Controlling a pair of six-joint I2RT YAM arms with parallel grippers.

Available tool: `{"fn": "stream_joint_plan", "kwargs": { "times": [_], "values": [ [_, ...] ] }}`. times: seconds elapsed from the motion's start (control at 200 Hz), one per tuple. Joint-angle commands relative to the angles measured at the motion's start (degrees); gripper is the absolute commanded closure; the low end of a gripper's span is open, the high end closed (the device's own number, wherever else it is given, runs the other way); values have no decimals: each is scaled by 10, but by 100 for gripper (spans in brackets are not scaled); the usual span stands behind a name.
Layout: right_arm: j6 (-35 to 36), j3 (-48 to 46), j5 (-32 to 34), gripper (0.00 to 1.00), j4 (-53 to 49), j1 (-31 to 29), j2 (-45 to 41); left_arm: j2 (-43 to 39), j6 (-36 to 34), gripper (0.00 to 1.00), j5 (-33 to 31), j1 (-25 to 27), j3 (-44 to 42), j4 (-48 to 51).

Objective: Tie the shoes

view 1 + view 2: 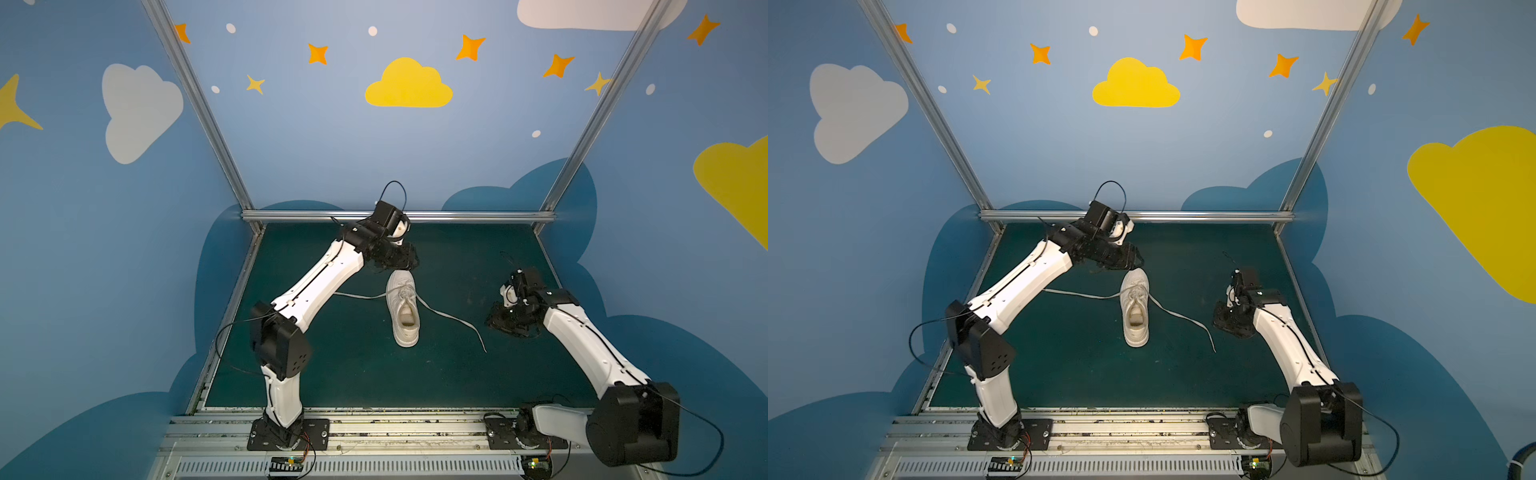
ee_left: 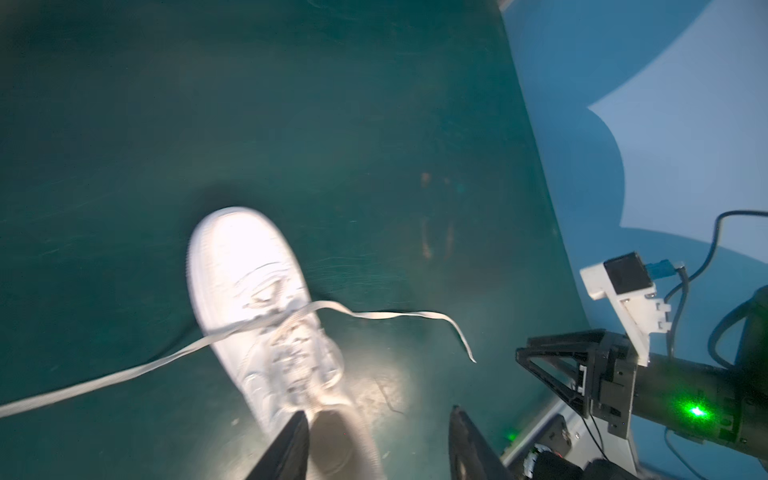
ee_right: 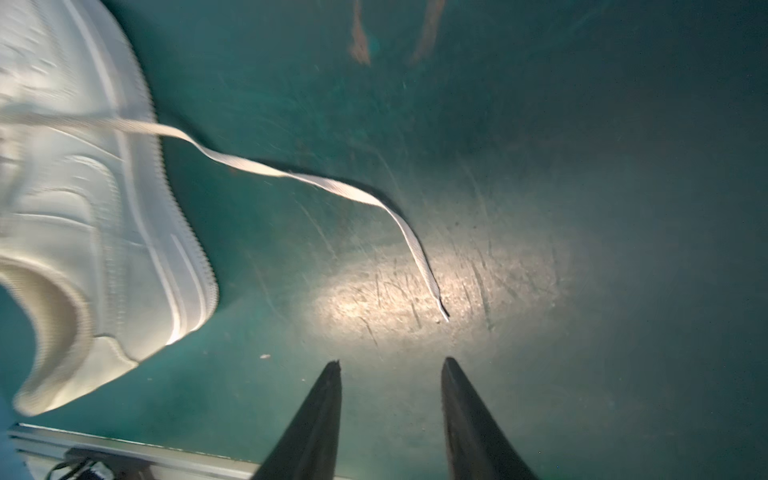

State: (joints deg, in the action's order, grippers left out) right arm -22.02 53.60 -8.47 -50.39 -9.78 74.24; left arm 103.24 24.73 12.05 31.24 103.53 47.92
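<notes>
white low-top sneaker [image 1: 402,307] with beige insole sits mid-mat on the dark green mat [image 1: 332,374]. its long axis runs 12–6 in both top views, toe at 12, heel toward the arm bases.

laces untied. left flat white lace [image 1: 357,296] runs out to 9 and passes under the left arm. right flat white lace [image 1: 453,320] trails to 4, tip loose on the mat.

right gripper [image 3: 391,361]: fingers apart, nothing between them, low over the mat at the sneaker's 3. it is the claw nearer that loose tip. in the right wrist view the tip lies just ahead of the fingers, near, not touching.

left gripper [image 2: 378,413]: fingers apart, empty, hanging above the toe end at 12.

judgement: you take the right lace tip first. mind the mat's right edge [image 1: 550,266], close behind the right arm. bare mat from 5 to 7 of the sneaker gives you room to draw the lace.
</notes>
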Motion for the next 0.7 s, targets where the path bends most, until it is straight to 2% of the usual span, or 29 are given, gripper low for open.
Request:
{"fn": "stream_joint_plan", "kwargs": {
  "times": [0.0,0.18,0.325,0.36,0.696],
  "values": [
    [-11,37,52,63,-58,-19,46,-64,3,46,9,-26,-96,-61],
    [-3,95,68,67,-109,-48,166,-143,24,46,9,-67,-237,-118],
    [-14,90,63,72,-77,-66,195,-173,36,46,9,-83,-301,-133],
    [-16,91,66,72,-77,-67,202,-179,38,46,26,-85,-314,-137],
    [-20,73,91,75,-46,-70,252,-188,37,46,27,-89,-352,-135]
  ]
}}
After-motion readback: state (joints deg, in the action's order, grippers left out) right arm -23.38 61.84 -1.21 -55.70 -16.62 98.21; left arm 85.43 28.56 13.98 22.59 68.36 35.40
